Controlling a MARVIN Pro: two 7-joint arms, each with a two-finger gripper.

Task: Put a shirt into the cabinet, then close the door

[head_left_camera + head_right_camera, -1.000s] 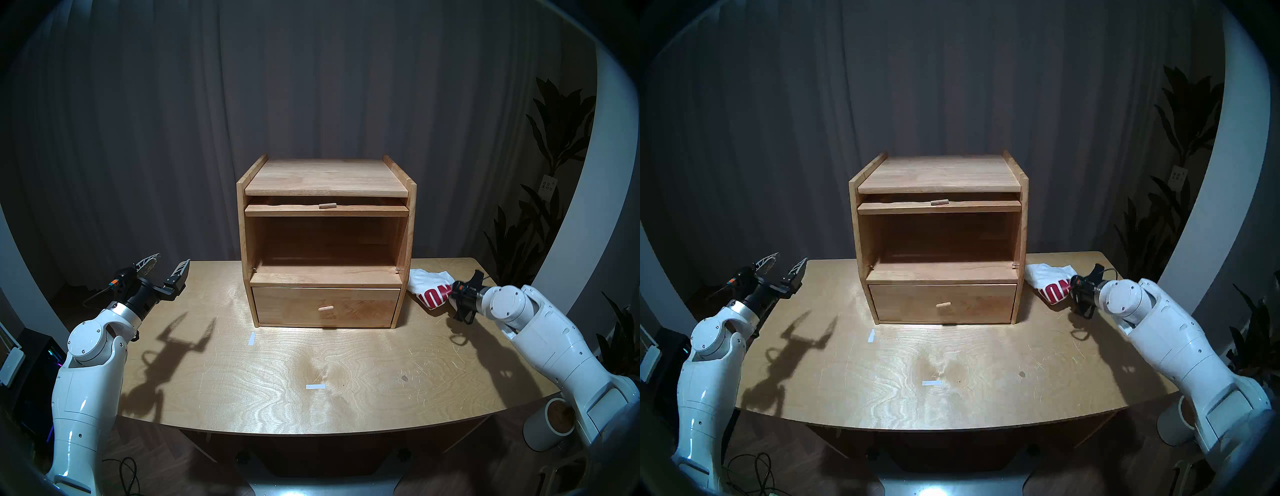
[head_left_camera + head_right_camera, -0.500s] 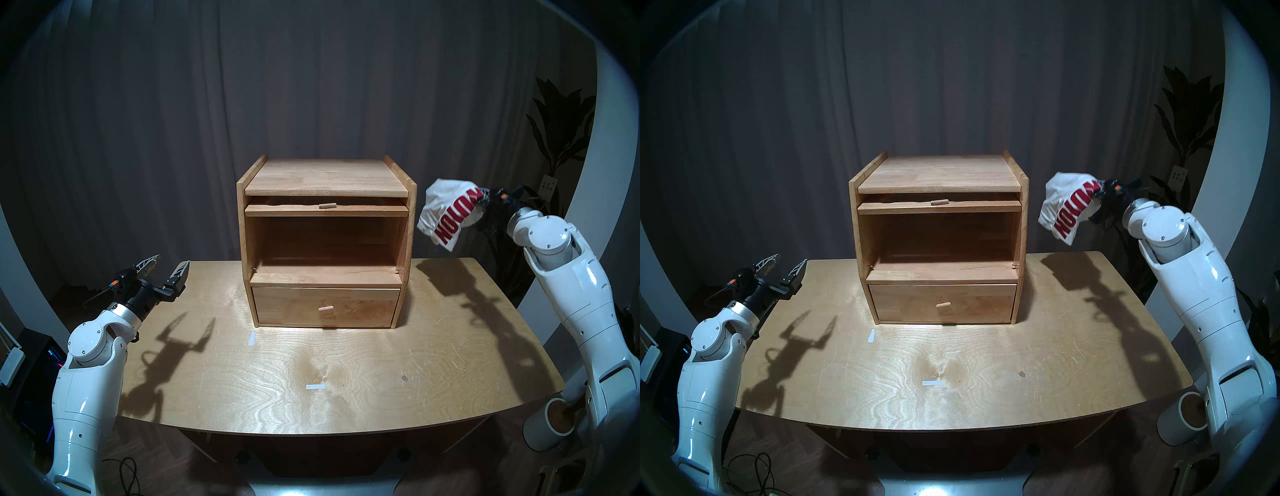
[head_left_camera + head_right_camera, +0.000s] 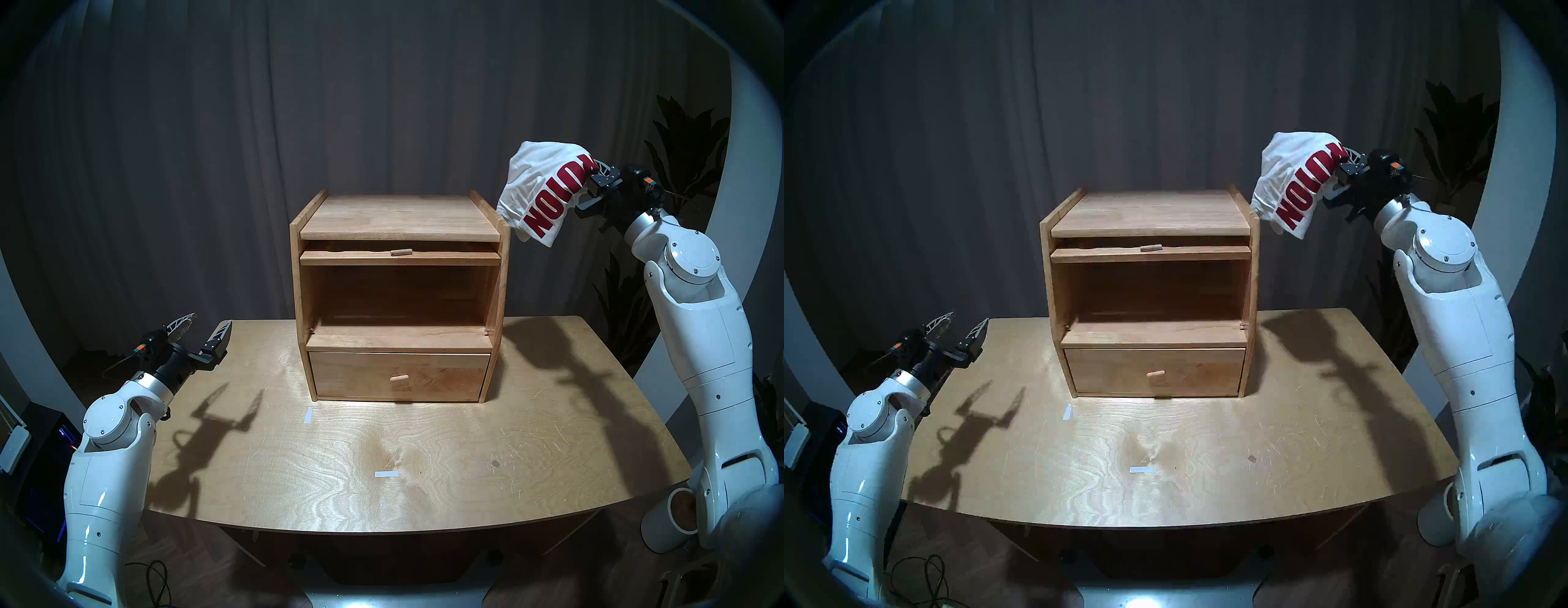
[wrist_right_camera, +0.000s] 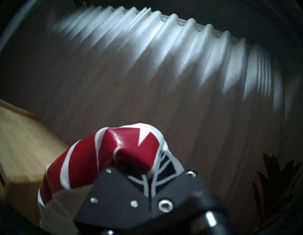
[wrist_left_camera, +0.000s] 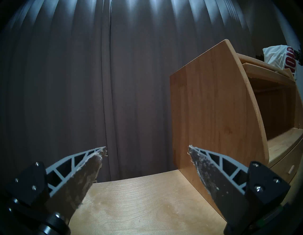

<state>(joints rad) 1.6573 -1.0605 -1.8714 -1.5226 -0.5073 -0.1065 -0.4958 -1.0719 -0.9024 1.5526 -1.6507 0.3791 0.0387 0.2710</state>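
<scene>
Shirt [image 3: 541, 193]: hangs in the air beside the cabinet's upper right corner, above its top board.
Right pincer [image 3: 590, 183]: clamped shut on the shirt's upper edge; cloth droops leftward and down.
Cabinet opening [image 3: 399, 295]: lies down and to the left of the shirt, facing the robot; door [image 3: 399, 256] lifted, tucked under the top.
Left pincer [image 3: 203, 329]: spread wide, empty, low over the surface [image 3: 382, 446], well apart.
Nearer arm: the right, by my reading.

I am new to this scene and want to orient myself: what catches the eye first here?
First, the white cloth T-shirt with large red block letters, hanging in the air from the shut right gripper, up beside the top right corner of the light-brown wooden cabinet. The cabinet stands mid-table, its upper compartment open. The left gripper hovers open and empty at the table's left edge.
</scene>
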